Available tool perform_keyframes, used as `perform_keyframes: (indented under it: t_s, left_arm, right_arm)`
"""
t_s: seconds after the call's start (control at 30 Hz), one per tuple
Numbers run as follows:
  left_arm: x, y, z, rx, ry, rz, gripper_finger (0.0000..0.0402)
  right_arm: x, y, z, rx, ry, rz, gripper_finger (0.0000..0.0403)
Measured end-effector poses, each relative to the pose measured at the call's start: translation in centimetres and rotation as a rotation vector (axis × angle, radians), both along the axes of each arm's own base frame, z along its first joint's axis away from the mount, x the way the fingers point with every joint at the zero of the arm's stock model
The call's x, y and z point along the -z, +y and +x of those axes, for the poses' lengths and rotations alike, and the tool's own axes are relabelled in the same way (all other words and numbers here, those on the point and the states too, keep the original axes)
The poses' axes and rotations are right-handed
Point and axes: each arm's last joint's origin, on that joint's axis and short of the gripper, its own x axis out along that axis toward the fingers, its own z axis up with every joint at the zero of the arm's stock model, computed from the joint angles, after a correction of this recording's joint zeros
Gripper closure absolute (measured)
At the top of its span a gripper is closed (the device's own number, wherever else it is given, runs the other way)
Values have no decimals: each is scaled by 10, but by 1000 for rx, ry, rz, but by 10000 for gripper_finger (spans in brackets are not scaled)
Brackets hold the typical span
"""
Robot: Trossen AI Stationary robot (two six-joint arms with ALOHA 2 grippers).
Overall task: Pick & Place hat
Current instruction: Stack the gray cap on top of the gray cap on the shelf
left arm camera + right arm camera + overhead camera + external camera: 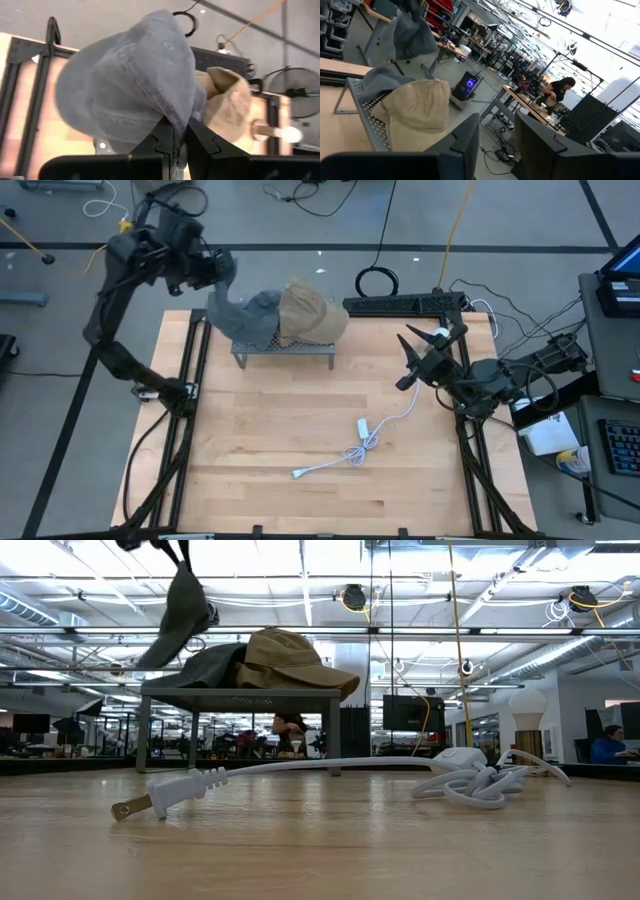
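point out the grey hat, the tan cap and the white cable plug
grey hat (245, 315): high view, on its crown beside the tan cap
tan cap (308, 310): high view, on the top of its crown
white cable plug (165, 796): low view, on the plug body

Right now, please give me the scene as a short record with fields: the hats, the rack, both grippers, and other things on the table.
grey hat: pinched by its edge and partly lifted, the rest draped on the rack
tan hat: lying on the rack beside the grey hat
rack: small metal stand at the table's far side
left gripper: shut on the grey hat, above the rack
right gripper: open, empty, at the table's right side
white cable: loose on the table, with plug
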Motion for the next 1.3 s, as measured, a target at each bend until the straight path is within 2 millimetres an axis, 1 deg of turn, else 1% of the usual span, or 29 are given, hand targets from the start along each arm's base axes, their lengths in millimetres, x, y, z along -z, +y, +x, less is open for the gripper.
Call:
perform_keyframes:
  t_s: [0.13, 0.27, 0.4, 0.53, 0.63, 0.8, 1.13, 1.3]
  left_arm:
    - [13, 19, 16, 12, 61, -37, 378]
    - [30, 35, 38, 47, 96, -104, 378]
    - [42, 45, 53, 59, 121, -147, 378]
    - [50, 53, 64, 65, 123, -163, 378]
    - [53, 55, 71, 70, 107, -175, 378]
    - [62, 56, 89, 85, 106, -196, 378]
    - [92, 57, 126, 135, 186, -270, 378]
    - [107, 59, 142, 130, 239, -288, 377]
  right_arm:
    - [0, 0, 0, 0, 0, 0, 287]
    - [0, 0, 0, 0, 4, -3, 287]
    - [0, 0, 0, 1, 12, -10, 287]
    - [0, 0, 0, 1, 11, -9, 287]
    - [0, 0, 0, 0, 1, -1, 287]
    - [0, 0, 0, 0, -3, 2, 287]
    - [0, 0, 0, 0, -3, 2, 287]
    - [0, 0, 0, 0, -20, 18, 287]
